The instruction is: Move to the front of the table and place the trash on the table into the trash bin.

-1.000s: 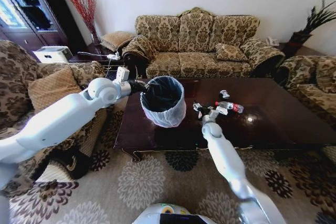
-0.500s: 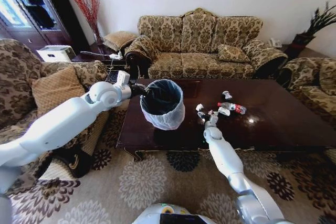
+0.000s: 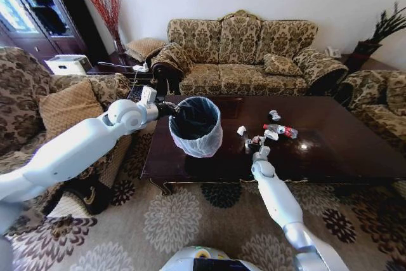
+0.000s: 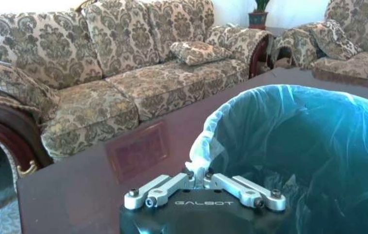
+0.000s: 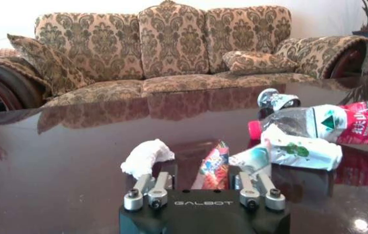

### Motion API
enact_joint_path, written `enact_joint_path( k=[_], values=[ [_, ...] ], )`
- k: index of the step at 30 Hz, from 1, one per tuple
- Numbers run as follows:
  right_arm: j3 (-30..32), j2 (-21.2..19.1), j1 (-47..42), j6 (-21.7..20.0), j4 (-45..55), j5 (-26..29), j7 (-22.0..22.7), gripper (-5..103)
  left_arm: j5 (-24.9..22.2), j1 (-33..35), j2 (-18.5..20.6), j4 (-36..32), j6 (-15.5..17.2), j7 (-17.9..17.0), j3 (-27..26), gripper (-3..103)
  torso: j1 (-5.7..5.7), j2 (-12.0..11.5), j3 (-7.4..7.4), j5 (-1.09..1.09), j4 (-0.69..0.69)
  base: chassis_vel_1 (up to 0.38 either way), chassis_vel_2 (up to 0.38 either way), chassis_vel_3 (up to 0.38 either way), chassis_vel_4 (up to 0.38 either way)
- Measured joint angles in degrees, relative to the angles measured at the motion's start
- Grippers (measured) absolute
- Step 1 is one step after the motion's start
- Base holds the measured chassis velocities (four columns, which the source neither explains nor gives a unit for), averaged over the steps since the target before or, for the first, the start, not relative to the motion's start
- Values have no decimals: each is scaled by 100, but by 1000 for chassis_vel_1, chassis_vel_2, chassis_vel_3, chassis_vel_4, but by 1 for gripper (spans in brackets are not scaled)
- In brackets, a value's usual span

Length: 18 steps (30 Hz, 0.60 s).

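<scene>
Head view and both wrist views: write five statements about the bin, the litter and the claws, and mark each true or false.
1. The trash bin stands on the table. True.
2. The left claw grips the bin's bag at the rim. True.
3. The plastic bottle stands upright. False: it lies on its side.
4. The right claw is shut on the bottle. False: it is open, with a coloured wrapper between its fingers.
5. The bin lies tipped over. False: it is upright.
</scene>
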Motion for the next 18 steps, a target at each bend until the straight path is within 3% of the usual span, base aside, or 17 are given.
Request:
enact_joint_path(
  k=[4,6,8,18],
  values=[
    [-2,-3,-29,0,38,23,3,31,-10,-6,14,-20,0,-7,0,0,0,0,0,2,0,0,0,0,0],
    [-2,-3,-32,-1,49,30,4,31,-12,-6,26,-31,-1,-7,1,0,0,0,0,2,-1,0,0,0,0],
    [-7,-16,-21,-16,52,70,4,19,-19,10,73,-67,-18,-6,-7,0,1,0,1,2,0,0,0,0,0],
    [-18,-42,-12,-56,114,116,14,1,-20,94,156,-106,-59,0,-97,0,1,0,1,2,1,0,0,0,0]
  ],
)
